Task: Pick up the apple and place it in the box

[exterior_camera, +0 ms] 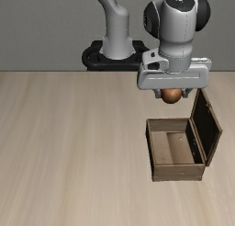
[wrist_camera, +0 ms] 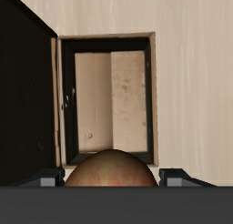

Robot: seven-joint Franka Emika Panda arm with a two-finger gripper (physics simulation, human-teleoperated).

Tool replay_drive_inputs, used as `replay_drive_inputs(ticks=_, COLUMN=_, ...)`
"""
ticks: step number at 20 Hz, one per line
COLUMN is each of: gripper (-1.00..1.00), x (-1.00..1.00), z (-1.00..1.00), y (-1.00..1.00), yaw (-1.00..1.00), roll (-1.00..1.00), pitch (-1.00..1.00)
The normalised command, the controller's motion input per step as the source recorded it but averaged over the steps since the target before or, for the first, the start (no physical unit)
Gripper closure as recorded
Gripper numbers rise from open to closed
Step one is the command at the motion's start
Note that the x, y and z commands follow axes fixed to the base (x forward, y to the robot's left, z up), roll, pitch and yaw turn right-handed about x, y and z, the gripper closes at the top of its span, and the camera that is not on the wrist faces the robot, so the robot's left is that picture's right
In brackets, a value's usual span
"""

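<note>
clamping the apple (exterior_camera: 171, 96) at its widest, the gripper (wrist_camera: 114, 178) holds it aloft just short of the open box (exterior_camera: 156, 162), toward the table's (exterior_camera: 64, 147) edge on the exterior view's right; firm, light, smooth-skinned, likely slippery.

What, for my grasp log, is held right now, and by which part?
The apple, pinched at its two opposite sides between the fingers.

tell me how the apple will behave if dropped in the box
Being round, the apple will probably roll, though the walls of the box should stop it. It looks rigid and smooth, so it might slip from the gripper under a loose hold.
</note>
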Motion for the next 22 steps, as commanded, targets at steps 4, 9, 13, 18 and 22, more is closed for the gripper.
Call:
replay_drive_inputs(ticks=4, gripper=1.0, x=1.0, z=0.0, y=0.0, yaw=0.0, roll=0.0, pitch=0.0)
replay_drive_inputs(ticks=9, gripper=1.0, x=0.8, z=0.0, y=0.2, yaw=0.0, roll=0.0, pitch=0.0)
replay_drive_inputs(ticks=13, gripper=-1.0, x=-0.75, z=0.0, y=0.0, yaw=0.0, roll=0.0, pitch=0.0)
replay_drive_inputs(ticks=18, gripper=-1.0, x=0.0, z=0.0, y=0.0, yaw=0.0, roll=0.0, pitch=0.0)
replay_drive_inputs(ticks=22, gripper=-1.0, x=0.0, z=0.0, y=0.0, yaw=0.0, roll=0.0, pitch=0.0)
